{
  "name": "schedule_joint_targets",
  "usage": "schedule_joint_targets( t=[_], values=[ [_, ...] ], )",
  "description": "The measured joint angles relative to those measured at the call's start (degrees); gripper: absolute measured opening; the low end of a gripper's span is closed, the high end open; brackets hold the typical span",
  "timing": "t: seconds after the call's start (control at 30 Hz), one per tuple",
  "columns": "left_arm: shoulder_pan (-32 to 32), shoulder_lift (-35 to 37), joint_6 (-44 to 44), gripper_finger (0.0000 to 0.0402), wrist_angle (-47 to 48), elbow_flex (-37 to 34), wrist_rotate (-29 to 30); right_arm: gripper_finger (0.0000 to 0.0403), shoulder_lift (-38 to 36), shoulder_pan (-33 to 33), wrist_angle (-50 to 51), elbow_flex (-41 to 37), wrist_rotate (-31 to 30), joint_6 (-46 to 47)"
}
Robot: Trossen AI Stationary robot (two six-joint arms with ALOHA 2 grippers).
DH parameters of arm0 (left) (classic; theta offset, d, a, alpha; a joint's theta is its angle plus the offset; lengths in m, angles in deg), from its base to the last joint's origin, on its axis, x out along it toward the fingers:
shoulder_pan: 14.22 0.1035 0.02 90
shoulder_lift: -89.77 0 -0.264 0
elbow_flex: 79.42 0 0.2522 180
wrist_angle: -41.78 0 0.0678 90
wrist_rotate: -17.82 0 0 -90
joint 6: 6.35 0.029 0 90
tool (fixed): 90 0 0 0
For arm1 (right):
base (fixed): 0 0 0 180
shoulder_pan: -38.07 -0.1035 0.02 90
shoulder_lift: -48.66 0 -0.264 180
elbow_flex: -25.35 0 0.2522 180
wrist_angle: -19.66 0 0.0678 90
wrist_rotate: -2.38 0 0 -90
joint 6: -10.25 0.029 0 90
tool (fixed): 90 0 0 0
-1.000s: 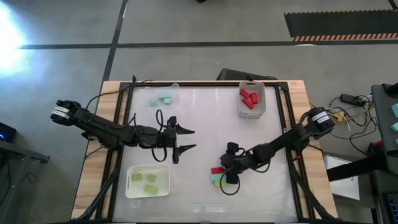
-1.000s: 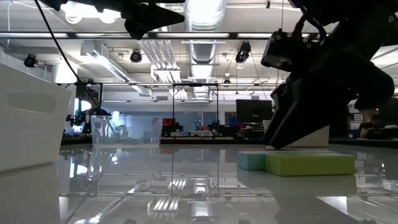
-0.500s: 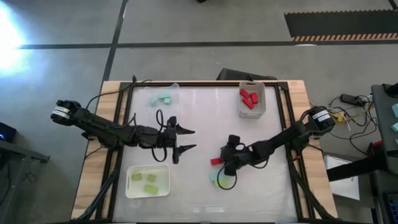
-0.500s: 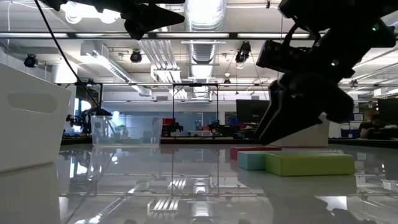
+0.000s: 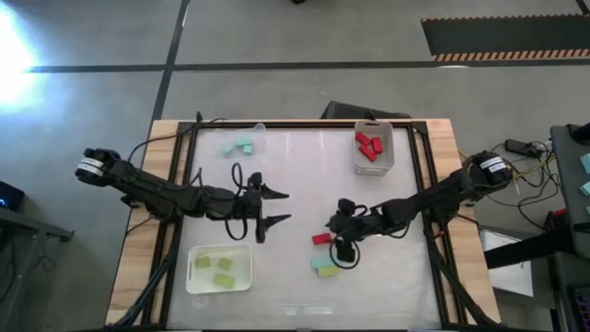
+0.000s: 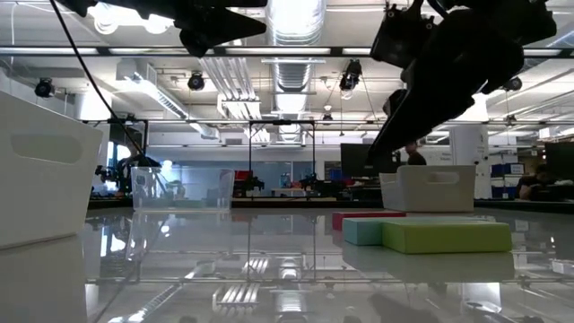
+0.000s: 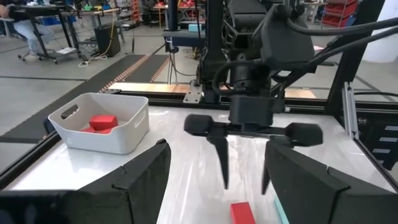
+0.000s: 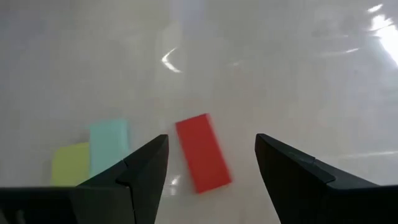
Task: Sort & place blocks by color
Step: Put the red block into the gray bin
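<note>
A red block (image 5: 321, 239) lies flat on the table by itself. Just nearer lie a light teal block (image 5: 322, 261) and a yellow-green block (image 5: 327, 272), side by side. The right wrist view shows the red block (image 8: 202, 151), the teal block (image 8: 109, 146) and the yellow-green block (image 8: 70, 163). My right gripper (image 5: 337, 232) hangs open above the red block, pointing down, touching nothing; it also shows in the left wrist view (image 7: 244, 185). My left gripper (image 5: 279, 207) is open and empty, left of centre, above the table.
A white tray (image 5: 387, 159) with red blocks stands at the far right. A clear tray (image 5: 258, 134) with teal blocks stands at the far left. A white tray (image 5: 194, 281) with yellow-green blocks stands near left. Bare table lies between the trays.
My right gripper was low at the block cluster. The red block has slid a little toward the far edge, away from the teal block, and stays there. My right gripper has since risen clear of the blocks and drawn slightly toward the far edge.
</note>
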Motion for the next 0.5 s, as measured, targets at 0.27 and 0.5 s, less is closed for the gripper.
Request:
schedule_joint_targets(
  t=[0.27, 0.5],
  values=[
    [0.0, -1.8, 0.0, 0.0246, -0.4, 0.0, 0.0, 0.0230, 3.1, -0.8, 0.0, 0.0, 1.0, 0.8],
    [0.1, -3.6, 0.0, 0.0246, -1.7, 0.1, 0.0, 0.0230, 9.6, -0.8, -1.4, 0.0, -1.7, -0.1]
  ],
)
